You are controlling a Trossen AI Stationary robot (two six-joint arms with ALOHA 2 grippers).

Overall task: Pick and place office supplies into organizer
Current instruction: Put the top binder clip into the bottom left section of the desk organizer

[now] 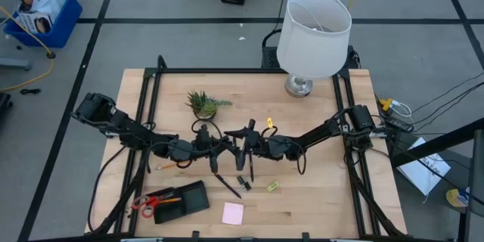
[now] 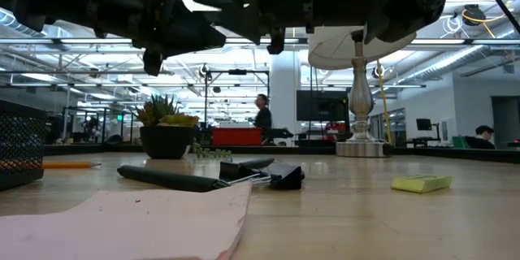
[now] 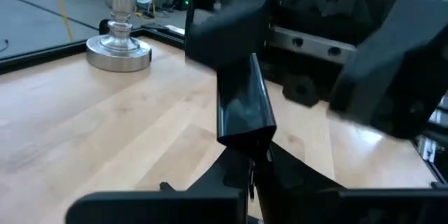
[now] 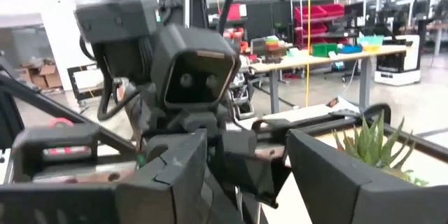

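Note:
Above the table's middle my two grippers meet tip to tip. My left gripper [image 1: 224, 145] is shut on a small glossy black clip [image 3: 243, 108]. My right gripper [image 1: 244, 139] faces it, open, one finger [image 3: 227, 14] at the clip's far end and the other [image 3: 392, 70] well off to the side. On the table below lie a black pen [image 1: 227, 184], black clips [image 1: 243, 181], a yellow-green block [image 1: 272, 187] and a pink sticky-note pad [image 1: 233, 212]. The black organizer [image 1: 189, 197] at the near left holds red-handled scissors [image 1: 153, 201]. A pencil [image 1: 162, 166] lies beyond it. My left gripper pinches the clip's near end [image 3: 250, 155] between its two fingertips, coming about level from the table's left. The clip stands out beyond the fingers toward my right gripper, lifted clear of the table. Whether its far end rests against my right gripper's finger, I cannot tell.
A small potted plant [image 1: 203, 104] stands behind the grippers at the far left. A white-shaded lamp [image 1: 312, 34] stands at the far edge. Bare wood shows on the table's near right, past the block.

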